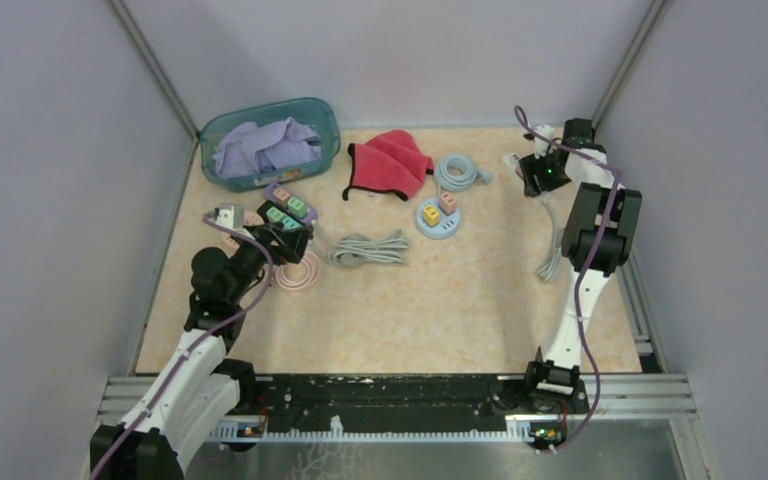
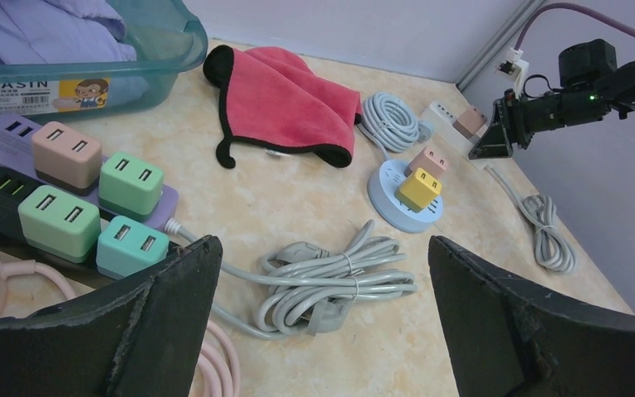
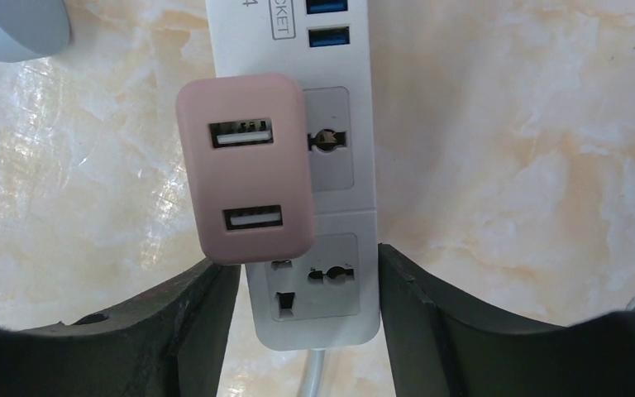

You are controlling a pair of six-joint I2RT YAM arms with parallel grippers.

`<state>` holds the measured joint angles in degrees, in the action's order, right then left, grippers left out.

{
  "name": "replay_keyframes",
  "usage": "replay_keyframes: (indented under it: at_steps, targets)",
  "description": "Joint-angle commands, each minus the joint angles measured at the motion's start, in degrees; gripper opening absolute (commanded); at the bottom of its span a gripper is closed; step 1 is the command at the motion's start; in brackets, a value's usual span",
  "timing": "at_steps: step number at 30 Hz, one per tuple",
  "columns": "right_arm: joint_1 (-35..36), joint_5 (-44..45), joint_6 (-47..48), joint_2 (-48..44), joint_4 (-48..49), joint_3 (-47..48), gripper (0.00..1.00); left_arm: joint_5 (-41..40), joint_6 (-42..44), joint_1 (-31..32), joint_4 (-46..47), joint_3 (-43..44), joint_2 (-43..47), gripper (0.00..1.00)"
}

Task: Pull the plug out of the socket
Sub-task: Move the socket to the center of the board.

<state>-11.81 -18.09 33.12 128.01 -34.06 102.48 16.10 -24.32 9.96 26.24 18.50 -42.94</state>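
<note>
Over at the far right of the table, the right gripper (image 3: 302,269) hangs above the white power strip (image 3: 343,157), and its wrist camera looks straight down on the target: the pink plug (image 3: 244,165), seated in the strip and overhanging its left edge. The jaws stand apart, gripping nothing, and here's the worry: they straddle the near end of the strip itself, just short of the plug. Close from this spot and the fingers would likely pinch the strip body, not the plug. There's a second hazard, because nothing is pinning that strip down. The left gripper (image 2: 322,244) is well apart on the left side, spread wide and empty over the dark strip with green plugs (image 2: 59,222), so a pull could simply lift the whole white strip off the table with the plug going nowhere. And since the plug sits off-centre, a lopsided hold might tilt it and bind the pins instead of freeing them. In my judgement the gripper needs to move further along onto the plug's flanks before anything closes.
</note>
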Motion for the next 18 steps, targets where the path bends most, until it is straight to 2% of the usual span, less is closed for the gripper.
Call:
replay_keyframes:
  at_steps: [1, 7, 11, 18]
  targets:
    - [-0.1, -2.4, 1.8, 0.0, -0.1, 2.5, 0.59, 0.8, 0.8, 0.4, 3.2, -1.0, 1.4, 1.00]
    - [-0.1, -3.1, 2.5, -0.1, -0.5, 1.7, 0.49, 0.7, 1.2, 1.0, 3.6, -1.5, 2.2, 0.99]
    - [-0.1, -6.0, 4.0, -2.2, -1.8, -0.3, 0.26, 1.4, 2.1, 1.6, 4.4, -1.9, 2.8, 0.99]
    - [0.0, -15.5, 8.3, -19.0, 0.1, -17.3, 0.13, 1.0, 6.7, 7.2, 5.1, -2.3, 5.4, 0.99]
